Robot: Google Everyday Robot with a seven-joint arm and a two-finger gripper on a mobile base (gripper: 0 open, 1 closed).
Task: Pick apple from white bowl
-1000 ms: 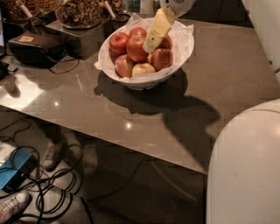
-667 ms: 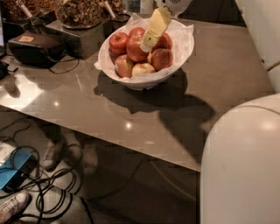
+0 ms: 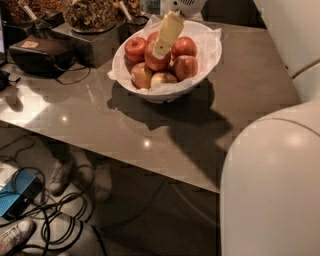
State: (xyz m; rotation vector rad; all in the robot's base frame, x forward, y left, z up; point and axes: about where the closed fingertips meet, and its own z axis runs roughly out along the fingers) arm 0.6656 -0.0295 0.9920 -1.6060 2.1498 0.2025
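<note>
The white bowl [image 3: 200,75], lined with crumpled white paper, stands at the back middle of the grey table [image 3: 100,120]. It holds several apples. A big, glossy, nearly all-red apple [image 3: 154,61] lies at the centre of the pile, with other red apples [image 3: 184,46] around it and paler yellow-and-red ones [image 3: 163,78] at the front. My gripper [image 3: 161,52] reaches down into the bowl from the back. Its cream-coloured end sits on top of the central red apple and hides part of it.
Dark containers of dried snacks [image 3: 90,14] and a black device [image 3: 41,54] with a cable stand at the back left. My white body [image 3: 270,185] fills the lower right. Below the table's front edge [image 3: 150,172] are cables, a blue box [image 3: 14,197] and shoes [image 3: 62,175].
The gripper has moved a little to the left over the apple pile, onto the central red apple. The view has not shifted; the apples have not moved.
</note>
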